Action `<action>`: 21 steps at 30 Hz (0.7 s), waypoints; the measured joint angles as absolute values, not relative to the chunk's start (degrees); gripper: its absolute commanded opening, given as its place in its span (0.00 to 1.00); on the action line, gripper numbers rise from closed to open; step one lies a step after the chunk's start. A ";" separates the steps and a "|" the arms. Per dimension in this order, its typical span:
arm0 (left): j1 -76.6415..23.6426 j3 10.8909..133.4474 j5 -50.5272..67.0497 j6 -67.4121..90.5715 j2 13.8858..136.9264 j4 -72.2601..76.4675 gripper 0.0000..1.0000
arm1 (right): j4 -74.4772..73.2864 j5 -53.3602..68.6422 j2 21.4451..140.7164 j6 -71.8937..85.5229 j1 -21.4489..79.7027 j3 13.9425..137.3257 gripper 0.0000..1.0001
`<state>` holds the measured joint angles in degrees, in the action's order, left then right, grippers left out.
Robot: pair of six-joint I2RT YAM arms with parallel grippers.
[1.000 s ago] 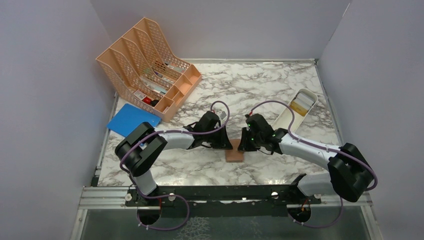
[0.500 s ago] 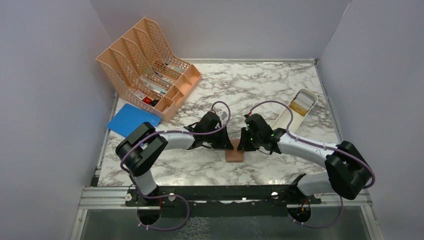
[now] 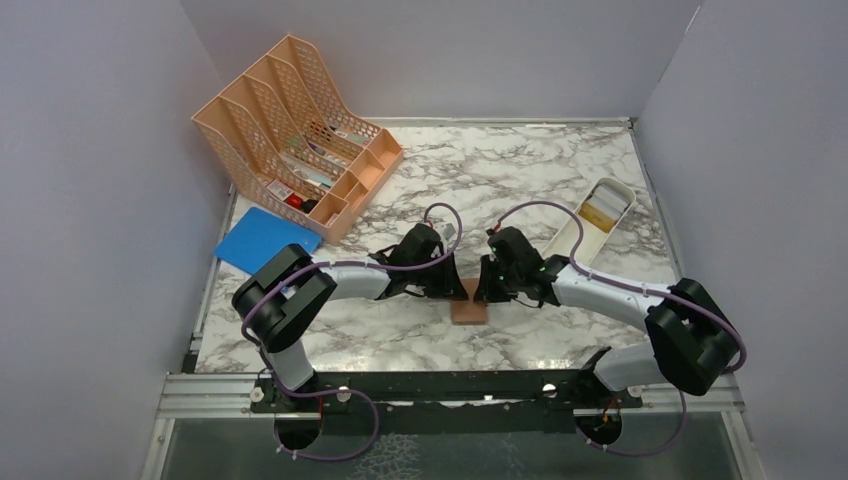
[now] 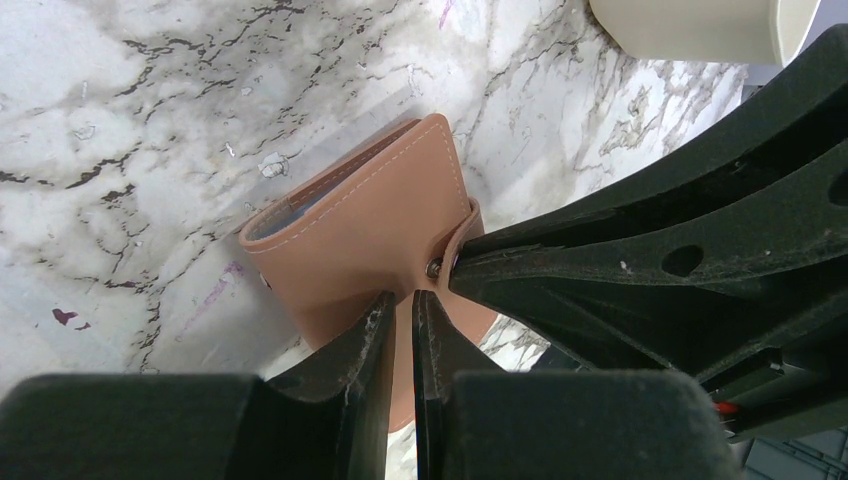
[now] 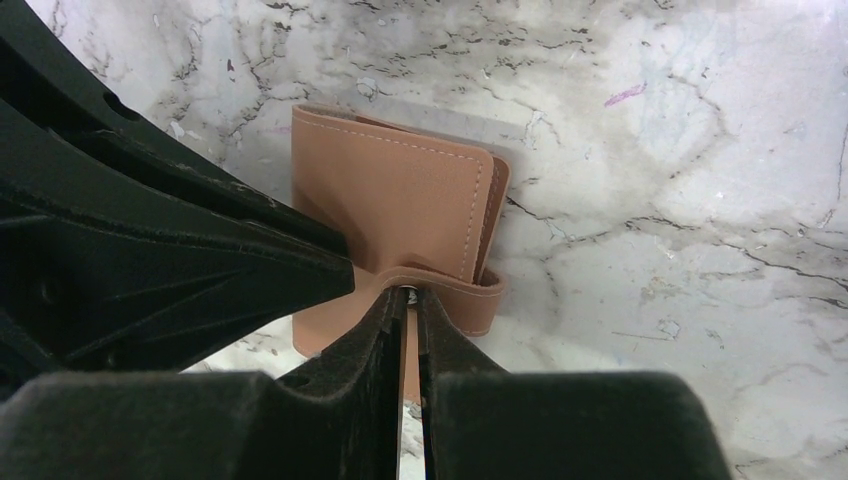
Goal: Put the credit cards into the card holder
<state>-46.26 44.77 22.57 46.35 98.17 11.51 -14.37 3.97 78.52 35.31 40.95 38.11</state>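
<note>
The card holder (image 3: pixel 468 306), a pinkish-tan wallet, lies folded shut on the marble table between both grippers. It shows in the left wrist view (image 4: pixel 360 225) and the right wrist view (image 5: pixel 400 190). My right gripper (image 3: pixel 484 290) is shut on the wallet's snap tab (image 5: pixel 455 295), with the metal stud between its fingertips (image 5: pixel 392 305). My left gripper (image 3: pixel 456 289) is shut, its tips resting on the wallet's cover beside the tab (image 4: pixel 455 240). Yellowish and whitish credit cards (image 3: pixel 603 211) lie in the far end of the white tray.
The white oblong tray (image 3: pixel 570 238) lies to the right, behind my right arm, and its end shows in the left wrist view (image 4: pixel 700 25). A peach mesh file organiser (image 3: pixel 290 130) stands at the back left. A blue flat folder (image 3: pixel 262 240) lies beside it.
My right arm's elbow has shifted slightly left. Both grippers stay at the wallet, which has not moved.
</note>
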 measured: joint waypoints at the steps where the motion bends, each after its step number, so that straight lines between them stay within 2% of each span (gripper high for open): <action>1: -46.26 44.75 22.57 46.37 98.17 11.53 0.16 | -14.33 4.01 78.74 35.24 40.97 38.26 0.13; 21: -46.26 44.53 22.81 46.92 98.48 12.40 0.13 | -18.00 4.01 82.28 34.35 41.58 42.46 0.13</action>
<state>-46.26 44.53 22.81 46.92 98.48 12.40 -18.00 4.01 82.28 34.35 41.58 42.46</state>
